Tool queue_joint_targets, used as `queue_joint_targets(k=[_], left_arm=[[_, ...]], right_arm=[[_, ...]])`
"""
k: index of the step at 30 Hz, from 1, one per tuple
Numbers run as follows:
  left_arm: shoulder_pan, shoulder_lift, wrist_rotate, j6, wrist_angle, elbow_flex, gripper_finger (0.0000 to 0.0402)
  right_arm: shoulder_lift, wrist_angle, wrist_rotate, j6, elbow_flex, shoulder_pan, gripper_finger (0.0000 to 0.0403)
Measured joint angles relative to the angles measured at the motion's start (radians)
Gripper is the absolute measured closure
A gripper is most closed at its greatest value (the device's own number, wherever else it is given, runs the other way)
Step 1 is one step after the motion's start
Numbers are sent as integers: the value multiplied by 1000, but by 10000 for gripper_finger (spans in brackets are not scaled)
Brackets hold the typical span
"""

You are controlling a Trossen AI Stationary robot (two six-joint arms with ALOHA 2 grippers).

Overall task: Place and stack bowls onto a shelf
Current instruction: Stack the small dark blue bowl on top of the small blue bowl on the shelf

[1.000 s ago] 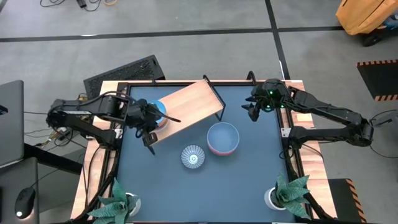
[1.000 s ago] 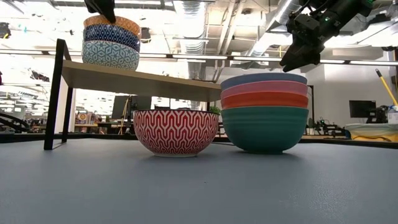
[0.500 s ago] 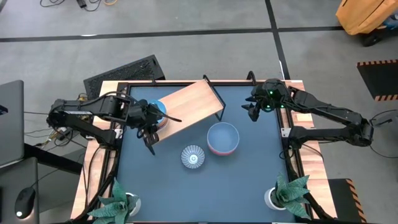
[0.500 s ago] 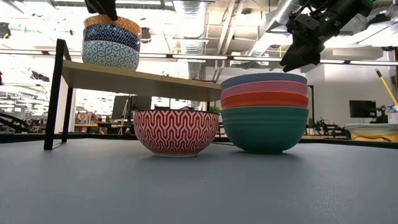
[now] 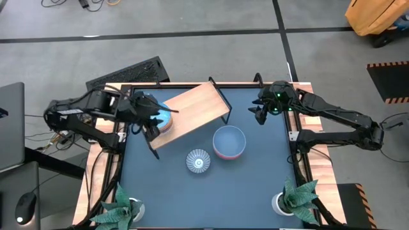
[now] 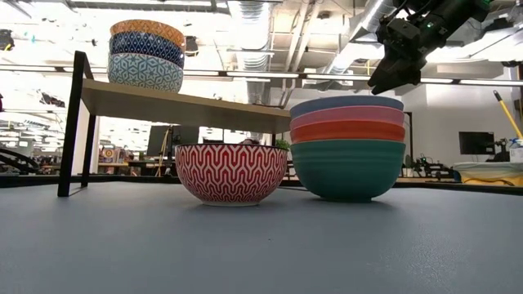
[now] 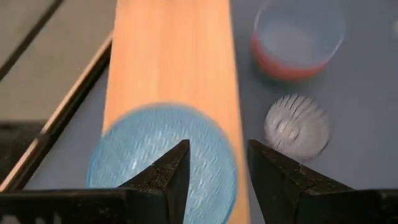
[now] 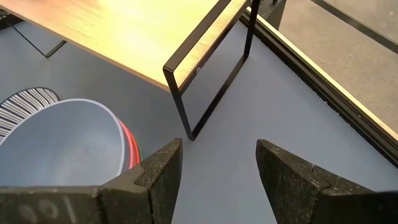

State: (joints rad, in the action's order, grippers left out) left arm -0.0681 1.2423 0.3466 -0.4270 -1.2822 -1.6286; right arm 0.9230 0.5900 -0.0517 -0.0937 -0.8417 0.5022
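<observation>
**Bowls stacked on and beside a wooden shelf**

A light wooden shelf (image 5: 192,110) on thin black legs stands slanted on a dark blue counter (image 5: 255,185). At one end of the shelf sits a stack of three bowls (image 6: 146,55): orange lattice on top, dark blue patterned in the middle, pale blue patterned below. From above, the top bowl shows a light blue inside.

Beside the shelf, on the counter, a red-and-white zigzag bowl (image 6: 231,173) stands alone; its inside is blue-and-white striped. Next to it is a second stack (image 6: 347,145): green at the bottom, then red, pink, and blue on top.

The left jaws (image 5: 152,115) hover just above the shelf's bowl stack, spread apart and holding nothing. The right jaws (image 5: 259,112) hang beyond the shelf's far end, also parted and empty.

Two potted plants (image 5: 297,197) stand at the counter's near corners. Around the counter is grey floor; the low view shows a bright room with ceiling lights.
</observation>
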Motion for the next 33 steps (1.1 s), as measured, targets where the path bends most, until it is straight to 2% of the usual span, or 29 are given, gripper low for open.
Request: queue_joint_targets(k=[2, 5, 8, 10, 15, 21, 33], left_arm=[[-1, 0, -7, 17, 93, -13, 259], [-25, 22, -71, 94, 246, -13, 259], [-68, 87, -133, 195, 368, -13, 259], [-99, 144, -137, 254, 414, -13, 259], [-145, 289, -134, 314, 407, -13, 259], [-163, 433, -227, 309, 369, -12, 259], [-188, 630, -399, 355, 354, -2, 259]], right_arm=[[0, 0, 0, 0, 0, 0, 173], [0, 0, 0, -1, 0, 0, 173], [0, 0, 0, -2, 0, 0, 173], [0, 0, 0, -2, 0, 0, 173], [0, 1, 0, -3, 0, 0, 173], [0, 3, 0, -3, 0, 0, 173], [0, 11, -3, -3, 0, 0, 173]])
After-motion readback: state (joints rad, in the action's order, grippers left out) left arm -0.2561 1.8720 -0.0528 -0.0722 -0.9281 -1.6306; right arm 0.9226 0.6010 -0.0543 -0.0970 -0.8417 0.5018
